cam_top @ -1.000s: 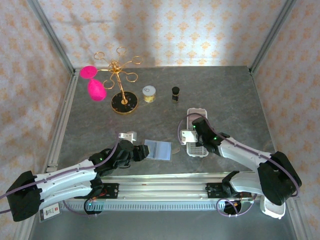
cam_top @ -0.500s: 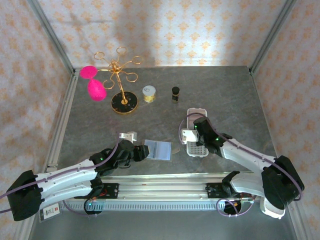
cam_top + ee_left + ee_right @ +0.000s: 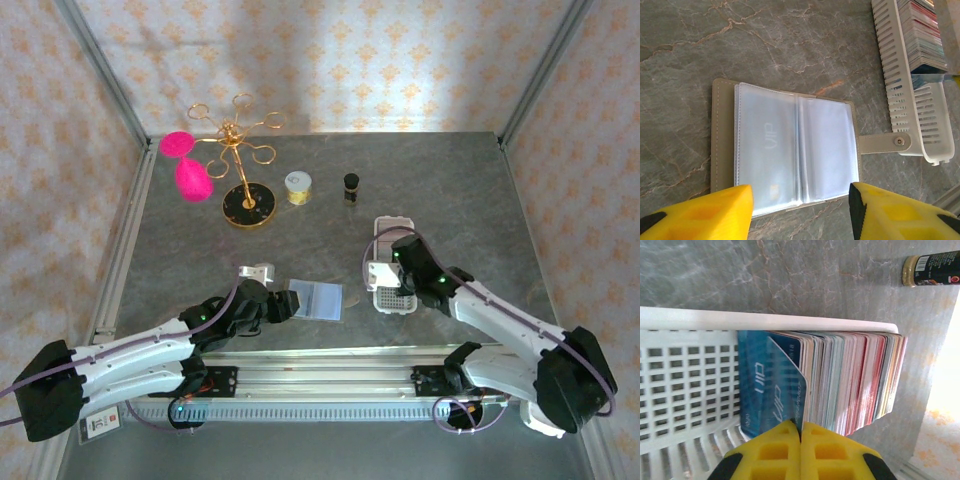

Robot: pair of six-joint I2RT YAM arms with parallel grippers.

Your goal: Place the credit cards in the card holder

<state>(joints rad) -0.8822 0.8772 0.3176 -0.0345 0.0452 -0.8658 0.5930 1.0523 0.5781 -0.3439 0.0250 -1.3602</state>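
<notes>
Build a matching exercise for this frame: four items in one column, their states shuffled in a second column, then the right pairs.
Items
1. card holder
2. white tray
3. right gripper
4. left gripper

States
A. jaws shut on a blue card
B. lying open on the table, clear sleeves up
C. jaws open, at the card holder's near edge
D. holds a row of cards standing on edge

Pairs: 1-B; 2-D; 3-A; 4-C

Card holder: left corner of near edge hidden behind a left gripper finger.
Credit cards: front corner lost between right gripper pads, apparently pinched.
Bottle: cut off, label illegible.
</notes>
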